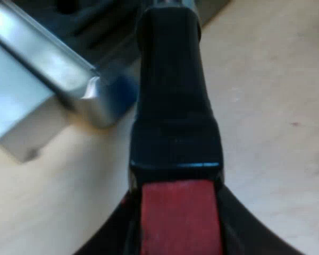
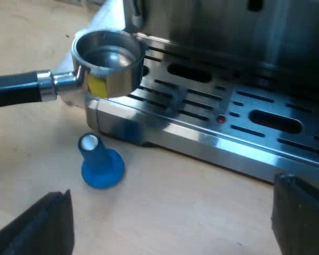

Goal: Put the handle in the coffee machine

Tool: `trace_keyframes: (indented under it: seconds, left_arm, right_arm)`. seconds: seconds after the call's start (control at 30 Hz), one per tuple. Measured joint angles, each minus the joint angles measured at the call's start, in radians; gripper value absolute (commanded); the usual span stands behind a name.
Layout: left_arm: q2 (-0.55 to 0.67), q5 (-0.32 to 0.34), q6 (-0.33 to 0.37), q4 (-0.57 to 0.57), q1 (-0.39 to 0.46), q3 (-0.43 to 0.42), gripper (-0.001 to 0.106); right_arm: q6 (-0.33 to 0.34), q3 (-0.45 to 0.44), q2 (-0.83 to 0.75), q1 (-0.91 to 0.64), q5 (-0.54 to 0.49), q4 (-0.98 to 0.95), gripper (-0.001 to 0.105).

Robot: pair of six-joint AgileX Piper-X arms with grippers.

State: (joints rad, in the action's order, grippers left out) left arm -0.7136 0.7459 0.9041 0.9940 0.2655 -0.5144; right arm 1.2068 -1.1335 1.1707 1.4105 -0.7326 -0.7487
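The metal holder (image 2: 109,64) hangs level over the corner of the espresso machine's drip tray (image 2: 228,114), its round basket open upward and its dark handle (image 2: 13,90) pointing away from the machine. In the left wrist view that dark handle (image 1: 173,106) runs straight away from the camera and its red end (image 1: 178,218) sits between my black fingers. My left gripper (image 1: 178,236) is shut on it. My right gripper (image 2: 170,226) hovers low over the wooden table before the drip tray, open, fingers (image 2: 40,226) wide apart with nothing between them.
A blue tamper (image 2: 99,162) stands on the wooden table (image 2: 175,196) beside the tray's corner, under the holder. The shiny corner of the machine's base (image 1: 48,69) lies close beside the handle. The machine's steel front (image 2: 212,26) rises behind the slotted tray.
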Motion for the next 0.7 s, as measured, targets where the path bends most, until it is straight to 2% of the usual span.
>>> trace_keyframes:
  seconds: [0.1,0.3,0.53,0.7]
  left_arm:
    - [0.000,0.001,-0.048,0.000,0.040,0.000,0.000]
    - [0.000,0.009,-0.070,0.000,0.049,0.000,0.000]
    - [0.000,0.008,-0.073,0.000,0.049,0.000,0.000]
    - [-0.017,0.055,-0.095,0.000,0.049,0.000,0.000]
  right_arm:
    - [-0.002,0.012,0.047,0.000,-0.033,0.077,0.077]
    - [-0.004,0.011,0.144,0.000,-0.083,0.253,0.077]
    - [-0.004,0.011,0.188,0.000,-0.091,0.298,0.077]
    - [-0.004,0.011,0.190,0.000,-0.172,0.297,0.077]
